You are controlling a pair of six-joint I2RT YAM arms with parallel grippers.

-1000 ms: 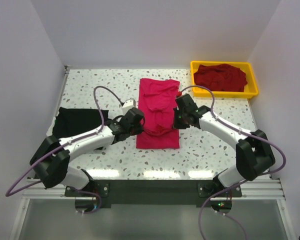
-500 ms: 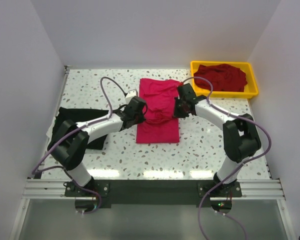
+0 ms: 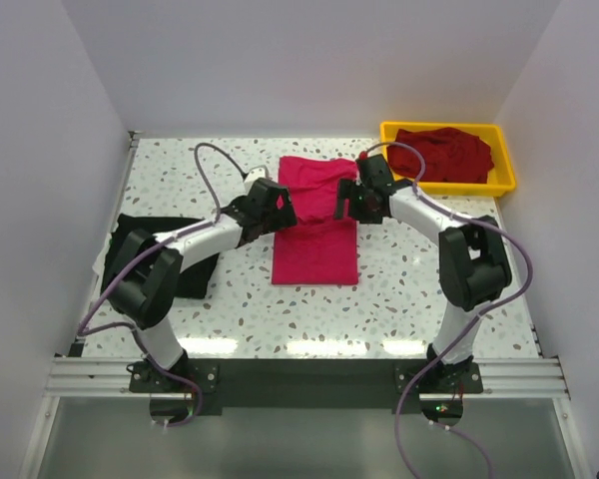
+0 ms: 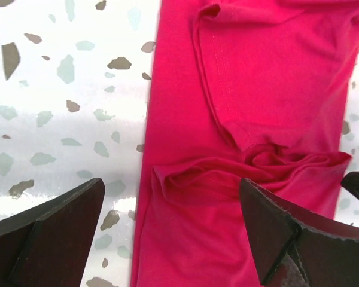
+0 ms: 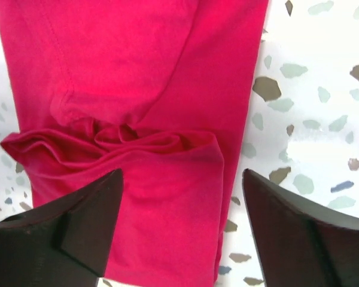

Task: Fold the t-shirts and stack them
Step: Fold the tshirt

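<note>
1. Table [image 3: 429,289], speckled white, is carrying everything listed here.
2. Pink-red t-shirt [image 3: 316,254] is lying mid-table as a long narrow strip running near to far. A bunched crosswise ridge is showing across it in both wrist views.
3. Black t-shirt [image 3: 140,238] is lying flat at the table's left edge, well apart from the pink-red one, with the left arm crossing above part of it.
4. Yellow tray [image 3: 449,189] is sitting at the far right corner of the table, holding the dark maroon t-shirt [image 3: 444,152] crumpled inside.
5. Left gripper [image 3: 276,210] is hanging over the strip's left edge by the ridge, its jaws standing wide apart and gripping nothing.
6. Right gripper [image 3: 357,205] is hanging over the strip's right edge opposite, its jaws also spread wide with mostly fabric showing below them. Whether either one is touching the cloth, cannot tell.
</note>
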